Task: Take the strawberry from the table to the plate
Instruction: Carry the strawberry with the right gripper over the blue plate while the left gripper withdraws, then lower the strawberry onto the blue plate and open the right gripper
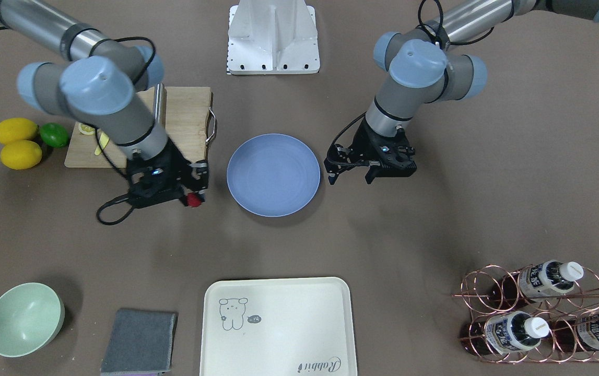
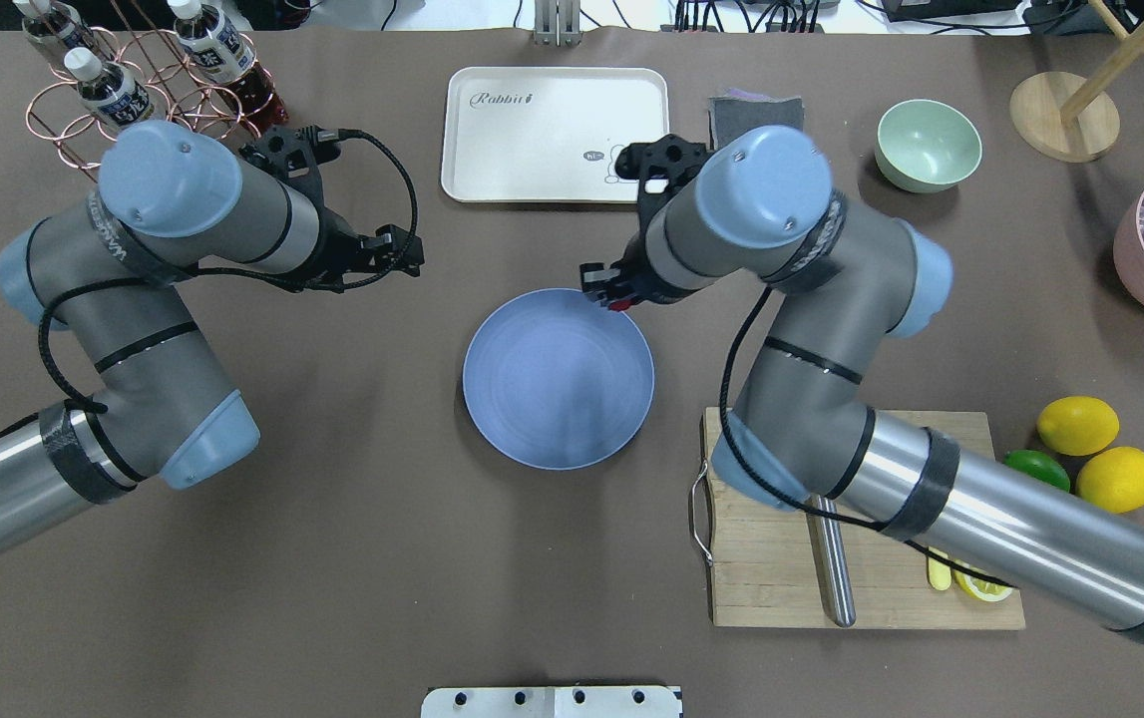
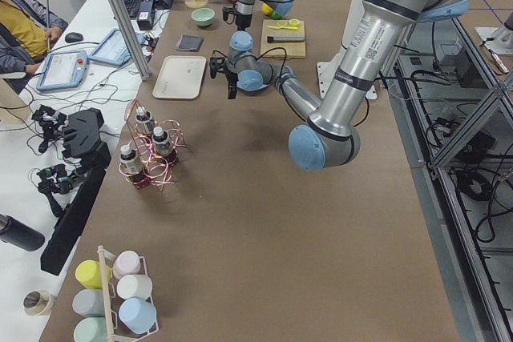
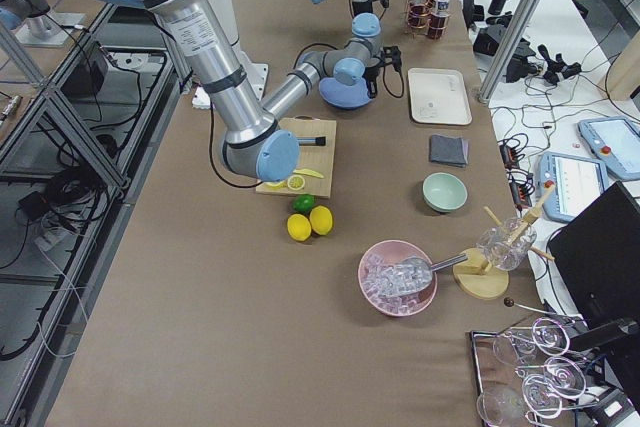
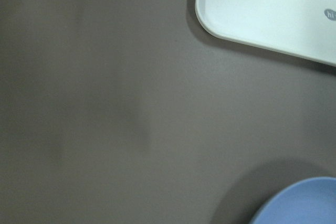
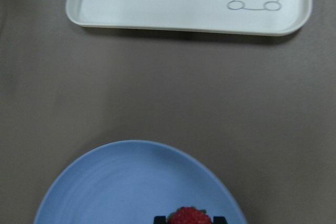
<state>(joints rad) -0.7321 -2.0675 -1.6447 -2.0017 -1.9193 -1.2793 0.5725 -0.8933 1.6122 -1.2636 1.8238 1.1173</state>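
Observation:
My right gripper [image 1: 195,192] is shut on the strawberry [image 1: 193,200], a small dark red berry. In the overhead view the strawberry [image 2: 617,302] hangs at the upper right rim of the round blue plate [image 2: 559,379]. From the right wrist, the strawberry [image 6: 187,216] shows between the two black fingers, over the plate [image 6: 136,187]. My left gripper [image 1: 351,176] is open and holds nothing, hovering above the brown table [image 1: 435,235] on the other side of the plate [image 1: 273,175]. The left wrist view catches only a corner of the plate [image 5: 302,203].
A cream tray [image 1: 278,324] lies across the plate from the robot, with a grey cloth [image 1: 140,342] and a green bowl [image 1: 24,318] beside it. A cutting board [image 1: 187,117], two lemons [image 1: 15,130] and a lime [image 1: 55,134] sit behind my right arm. A copper bottle rack [image 1: 539,313] stands at my far left.

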